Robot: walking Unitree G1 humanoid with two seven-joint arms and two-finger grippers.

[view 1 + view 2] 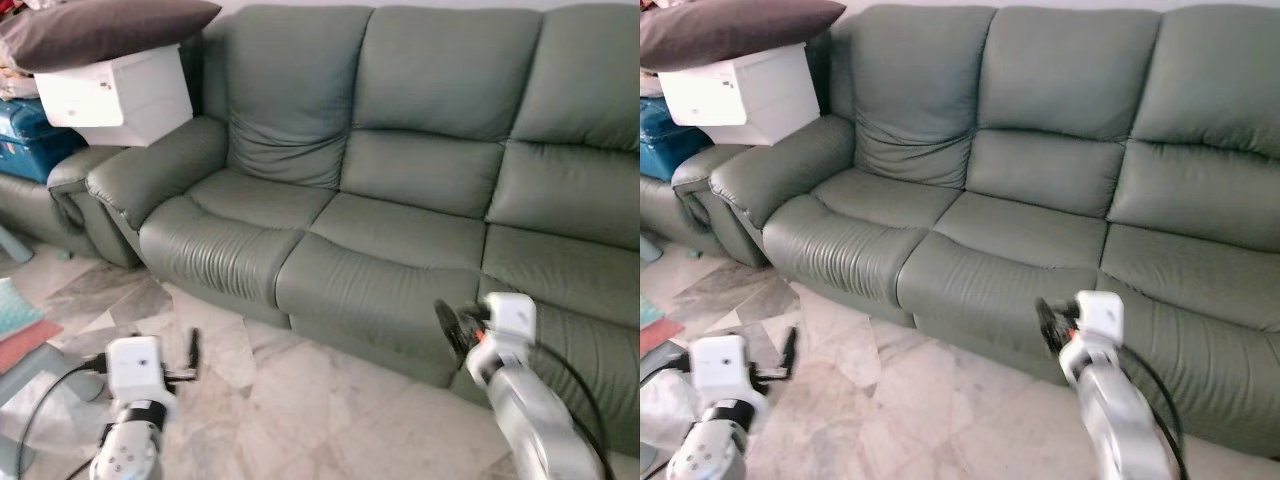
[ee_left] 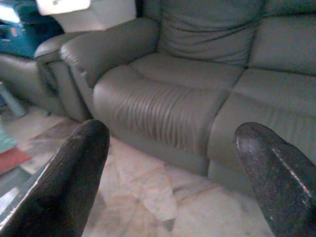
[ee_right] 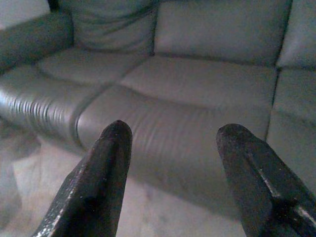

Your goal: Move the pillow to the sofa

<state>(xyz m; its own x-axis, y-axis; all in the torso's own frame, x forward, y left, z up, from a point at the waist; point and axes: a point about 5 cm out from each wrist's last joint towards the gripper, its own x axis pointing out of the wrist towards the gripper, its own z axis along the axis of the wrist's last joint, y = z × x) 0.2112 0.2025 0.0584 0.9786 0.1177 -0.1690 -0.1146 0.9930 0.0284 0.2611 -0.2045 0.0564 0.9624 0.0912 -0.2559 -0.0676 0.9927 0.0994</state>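
So the dark grey pillow (image 1: 105,28) sat on a white box (image 1: 120,95) left of the green leather sofa (image 1: 400,200), while left gripper (image 2: 173,163) and right gripper (image 3: 170,163) were both wide open, holding nothing

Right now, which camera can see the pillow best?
The left eye view: the dark pillow lies whole on top of the white box, left of the sofa. The right eye view cuts off its left end. The left wrist view catches the box's bottom, not the pillow; the right wrist view faces the sofa seats.
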